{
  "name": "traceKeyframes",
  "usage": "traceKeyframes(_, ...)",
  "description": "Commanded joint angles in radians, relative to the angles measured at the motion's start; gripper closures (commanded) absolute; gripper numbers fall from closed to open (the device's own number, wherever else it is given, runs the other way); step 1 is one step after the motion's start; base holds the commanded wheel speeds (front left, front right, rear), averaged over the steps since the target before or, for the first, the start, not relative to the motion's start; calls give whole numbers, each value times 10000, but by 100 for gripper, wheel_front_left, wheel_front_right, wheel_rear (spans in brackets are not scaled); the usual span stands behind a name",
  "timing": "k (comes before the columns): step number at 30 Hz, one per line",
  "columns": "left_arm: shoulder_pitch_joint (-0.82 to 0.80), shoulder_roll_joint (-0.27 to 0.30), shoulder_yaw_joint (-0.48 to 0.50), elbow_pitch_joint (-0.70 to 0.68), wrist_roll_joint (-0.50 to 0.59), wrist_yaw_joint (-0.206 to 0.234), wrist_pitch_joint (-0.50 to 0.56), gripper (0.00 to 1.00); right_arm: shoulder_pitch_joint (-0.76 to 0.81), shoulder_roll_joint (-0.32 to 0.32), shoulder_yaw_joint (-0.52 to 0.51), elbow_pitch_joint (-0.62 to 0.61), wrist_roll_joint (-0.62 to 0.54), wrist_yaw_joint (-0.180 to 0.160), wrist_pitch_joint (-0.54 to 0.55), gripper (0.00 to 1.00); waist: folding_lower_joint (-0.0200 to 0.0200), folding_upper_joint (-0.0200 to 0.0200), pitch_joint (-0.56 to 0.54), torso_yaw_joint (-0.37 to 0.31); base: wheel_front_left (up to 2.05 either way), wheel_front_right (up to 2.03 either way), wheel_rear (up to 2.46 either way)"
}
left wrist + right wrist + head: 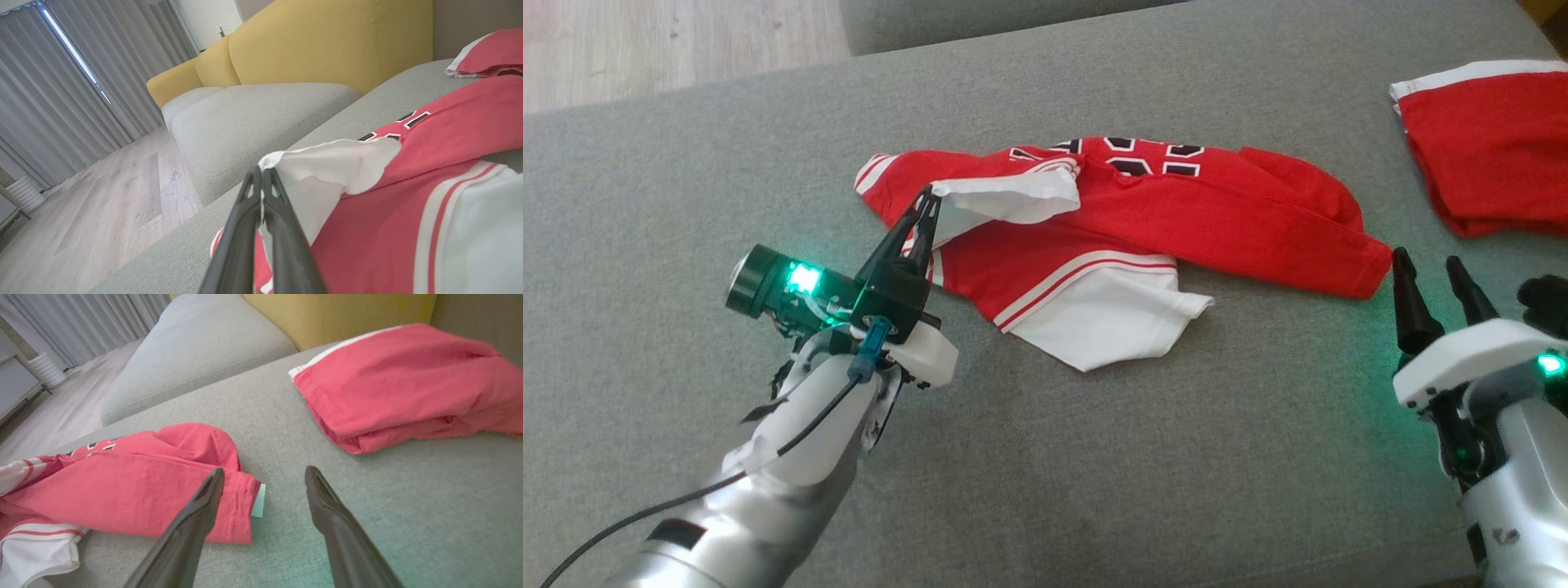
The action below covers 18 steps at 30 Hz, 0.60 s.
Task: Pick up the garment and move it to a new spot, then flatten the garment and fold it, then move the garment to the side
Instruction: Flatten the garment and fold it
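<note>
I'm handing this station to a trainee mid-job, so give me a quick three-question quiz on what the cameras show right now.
1. True or false: the left gripper is shut on a white part of the red jersey.
2. Multiple choice: the right gripper is A) shut on the jersey's hem, B) open, gripping nothing, C) shut on a yellow cushion.
3. Fill in: the second red garment lies on the grey sofa to the robot's ____ of the jersey.

Key: 1 true; 2 B; 3 right.
</note>
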<state>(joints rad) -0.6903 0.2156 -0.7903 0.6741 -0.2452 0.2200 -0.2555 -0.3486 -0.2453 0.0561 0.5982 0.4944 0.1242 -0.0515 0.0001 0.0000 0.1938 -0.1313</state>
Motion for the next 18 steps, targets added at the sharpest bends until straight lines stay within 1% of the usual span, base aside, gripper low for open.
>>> traceKeyframes(1, -536, 289, 388, -318, 86, 35, -63, 100, -353, -242, 309, -113, 248, 65, 142, 0, -1, 0, 37, 27, 0, 0, 0)
traceKeyframes(9, -585, 232, 382, -414, 143, -15, -63, 100, -803, -335, 844, 528, 1736, 65, 540, 0, -1, 0, 191, 234, 0, 0, 0)
traceKeyframes(11, -603, 235, 390, -402, 149, -26, -63, 100, -858, -398, 981, 585, 2034, 65, 504, 5, -1, 0, 226, 283, 0, 0, 0)
traceKeyframes(12, -608, 240, 393, -397, 154, -26, -63, 100, -879, -422, 1046, 605, 2171, 65, 473, 11, -1, 0, 243, 302, 0, 0, 0)
traceKeyframes(13, -611, 245, 396, -391, 157, -27, -63, 100, -897, -451, 1107, 628, 2286, 65, 441, 26, -1, 0, 260, 319, 0, 0, 0)
traceKeyframes(14, -612, 248, 399, -383, 159, -28, -63, 100, -913, -487, 1167, 653, 2374, 65, 397, 28, -1, 0, 277, 335, 0, 0, 0)
traceKeyframes(15, -613, 249, 400, -377, 161, -31, -63, 100, -928, -522, 1235, 677, 2446, 65, 353, 44, -1, 0, 291, 350, 0, 0, 0)
traceKeyframes(16, -614, 248, 401, -375, 163, -34, -63, 100, -944, -551, 1299, 698, 2520, 65, 312, 52, -1, 0, 304, 365, 0, 0, 0)
traceKeyframes(18, -617, 250, 410, -357, 157, -46, -63, 100, -988, -613, 1423, 738, 2661, 65, 219, 56, -1, 0, 324, 387, 0, 0, 0)
